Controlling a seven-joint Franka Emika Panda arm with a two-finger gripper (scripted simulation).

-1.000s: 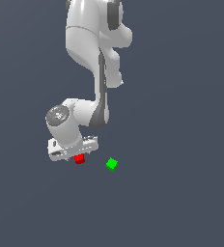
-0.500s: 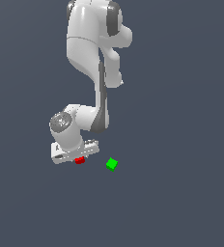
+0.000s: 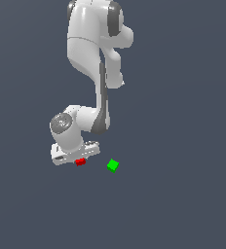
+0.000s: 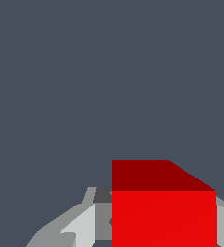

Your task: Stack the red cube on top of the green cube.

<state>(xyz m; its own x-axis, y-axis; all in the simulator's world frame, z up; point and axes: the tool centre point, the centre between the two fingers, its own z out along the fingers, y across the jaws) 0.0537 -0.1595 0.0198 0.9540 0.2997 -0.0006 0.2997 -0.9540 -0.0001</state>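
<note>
We have the gripper low over the floor with the red cube sitting between its fingers. In the wrist view the cube fills the space between the two pale finger tips, one on each side, with no clear gap showing, so we read the jaws as drawn in on the cube. Whether they squeeze it firmly yet, we cannot tell from these renders. The exterior view does not show for certain whether the cube rests on the floor or is a touch lifted. The relation that matters now: the green cube lies toward the exterior view's right of the gripper and slightly lower in that picture, near but clearly apart from the red one, with bare floor between them. It does not show in the wrist view at all, so the camera looks away from it. The green cube sits rotated, one corner toward the viewer, so its faces do not line up with the red cube's as held. Our judgement: the next move needs a lift, then a short carry toward the exterior view's right, perhaps with some wrist yaw to square the faces before lowering. The risk is a skewed or off-centre placement, since both cubes are tiny beside the hand.
</note>
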